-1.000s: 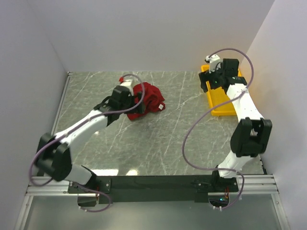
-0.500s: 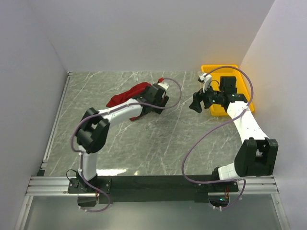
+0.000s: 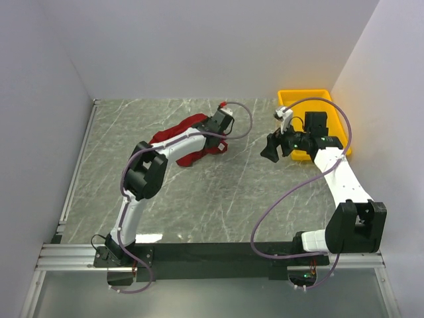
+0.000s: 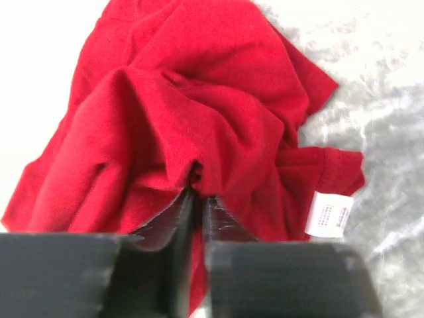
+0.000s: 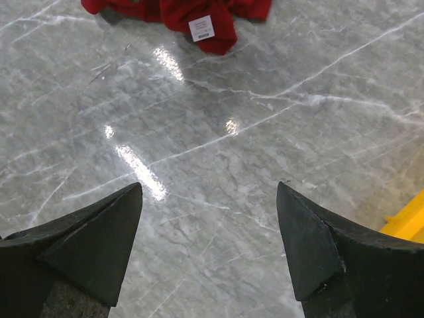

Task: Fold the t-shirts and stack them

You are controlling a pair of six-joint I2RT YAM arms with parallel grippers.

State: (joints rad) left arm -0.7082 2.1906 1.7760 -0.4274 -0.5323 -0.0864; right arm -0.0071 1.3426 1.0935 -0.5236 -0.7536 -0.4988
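The dark red t-shirt (image 3: 173, 135) lies crumpled on the marble table at the back, left of centre. In the left wrist view it fills the frame (image 4: 199, 112), with its white tag (image 4: 329, 214) at the lower right. My left gripper (image 4: 197, 189) is on the shirt's right part (image 3: 211, 136), its jaws pressed together on a raised fold of red cloth. My right gripper (image 3: 270, 149) hangs open over bare marble to the shirt's right, nothing between its fingers (image 5: 209, 185). Its camera shows the shirt's edge (image 5: 232, 10) and tag (image 5: 201, 28) far ahead.
A yellow plastic tray (image 3: 331, 99) stands at the back right corner; its corner (image 5: 411, 218) shows beside my right finger. White walls close the table at left, back and right. The black mounting rail (image 3: 212, 253) runs along the near edge.
My left gripper has gone from open to shut on a fold of the shirt, after reaching to its right side. The right gripper swung from over the tray out above the table.
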